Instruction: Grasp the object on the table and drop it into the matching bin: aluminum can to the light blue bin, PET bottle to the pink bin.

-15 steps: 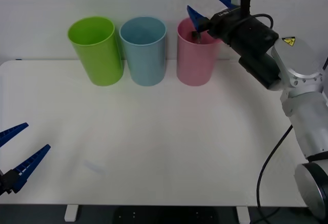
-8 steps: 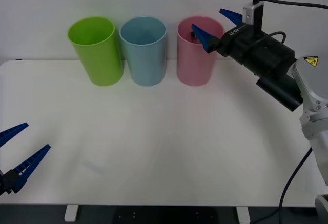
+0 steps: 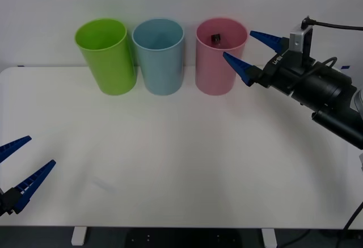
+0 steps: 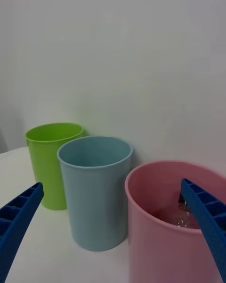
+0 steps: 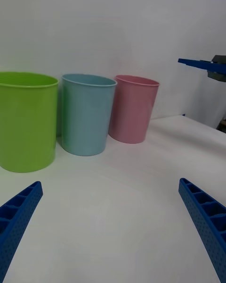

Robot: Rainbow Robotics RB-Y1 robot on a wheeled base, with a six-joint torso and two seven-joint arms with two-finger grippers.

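Since a second ago the right gripper (image 3: 247,51) has pulled back from over the pink bin (image 3: 216,66) — it was at the rim, and it now hangs just off the bin's 3 o'clock side, above the table (image 3: 170,157). Its blue fingers stand wide apart and hold nothing. The black arm body behind it has swung out toward 3 o'clock and sits lower in the front view than before.

PET bottle (image 3: 216,37) lies inside the pink bin; from the front, its black cap shows as a small dark shape against the far inner wall. From the right wrist, the bottle (image 4: 186,217) shows as clear plastic glinting low in the bin, partly hidden behind one blue finger.

Three bins stand in a row along the table's 12 o'clock edge: lime green bin (image 3: 108,58) at the left end, light blue bin (image 3: 160,58) in the middle, pink at the right end. All are upright, with green and blue nearly touching — a slightly wider gap before pink.

Left gripper (image 3: 16,171) sits parked near the table's 8 o'clock corner, unchanged, fingers spread wide and empty, pointing toward the bins.
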